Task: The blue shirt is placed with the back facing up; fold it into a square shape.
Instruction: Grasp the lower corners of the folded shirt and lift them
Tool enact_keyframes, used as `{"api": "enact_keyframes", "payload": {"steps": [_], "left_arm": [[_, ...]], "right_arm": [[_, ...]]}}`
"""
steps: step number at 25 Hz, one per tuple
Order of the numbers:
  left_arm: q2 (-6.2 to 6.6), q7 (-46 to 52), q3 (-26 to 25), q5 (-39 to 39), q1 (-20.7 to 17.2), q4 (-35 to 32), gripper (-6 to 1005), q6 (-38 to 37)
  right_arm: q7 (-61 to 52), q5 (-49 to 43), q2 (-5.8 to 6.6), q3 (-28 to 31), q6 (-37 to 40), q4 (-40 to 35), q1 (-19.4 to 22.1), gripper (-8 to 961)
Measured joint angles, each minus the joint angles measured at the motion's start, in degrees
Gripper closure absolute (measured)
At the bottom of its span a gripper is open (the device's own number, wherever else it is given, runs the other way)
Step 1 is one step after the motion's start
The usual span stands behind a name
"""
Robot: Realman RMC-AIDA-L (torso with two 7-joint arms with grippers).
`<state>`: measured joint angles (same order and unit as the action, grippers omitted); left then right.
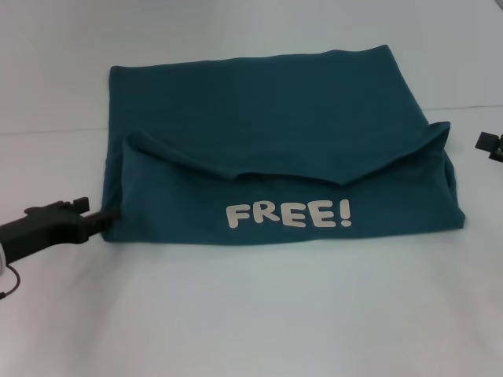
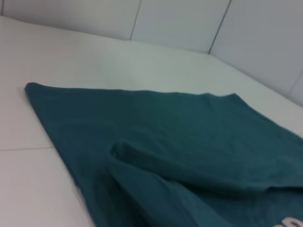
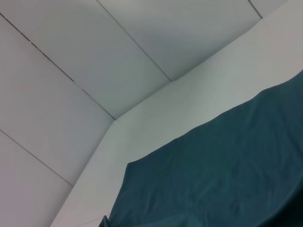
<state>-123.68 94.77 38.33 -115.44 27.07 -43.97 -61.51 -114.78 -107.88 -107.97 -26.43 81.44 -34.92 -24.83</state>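
Note:
The blue shirt (image 1: pixel 275 133) lies on the white table, dark teal, folded: its near part is turned over the back part, showing white "FREE!" lettering (image 1: pixel 288 214) near the front edge. The fold's upper edge sags in the middle. My left gripper (image 1: pixel 110 214) is at the shirt's near left corner, just above its edge. My right gripper (image 1: pixel 489 144) shows only as a dark tip at the right edge of the head view, just right of the shirt's right corner. The shirt also shows in the left wrist view (image 2: pixel 180 142) and the right wrist view (image 3: pixel 222 175).
The white table (image 1: pixel 251 314) spreads around the shirt, with a faint seam line (image 1: pixel 47 132) running across at the back. White wall panels (image 3: pixel 94 71) stand behind the table.

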Motion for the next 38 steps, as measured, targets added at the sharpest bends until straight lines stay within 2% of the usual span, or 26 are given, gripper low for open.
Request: {"api": "enact_keyframes", "payload": {"steps": [12,20,27,38], "left_arm": [[-0.23,-12.5,2.8,-0.3,0.2,2.5,339,2.4],[-0.32,-13.3,7.7,-0.3,1.3,4.2,341,10.4],[-0.34,-13.9,10.3,-0.3,1.7,4.2,340,10.3],[-0.34,-13.3,11.0,-3.1,1.7,2.7,373,9.0]], "right_arm": [[-1.1,0.0,-0.34,-0.2,-0.8,0.2,-0.9,274],[-1.7,0.0,-0.79,-0.1,-0.8,0.6,-0.8,275],[-1.7,0.0,-0.94,0.0,-0.8,0.6,-0.4,274],[-1.5,0.1,-0.91,0.1,-0.9,0.5,-0.2,276]]}}
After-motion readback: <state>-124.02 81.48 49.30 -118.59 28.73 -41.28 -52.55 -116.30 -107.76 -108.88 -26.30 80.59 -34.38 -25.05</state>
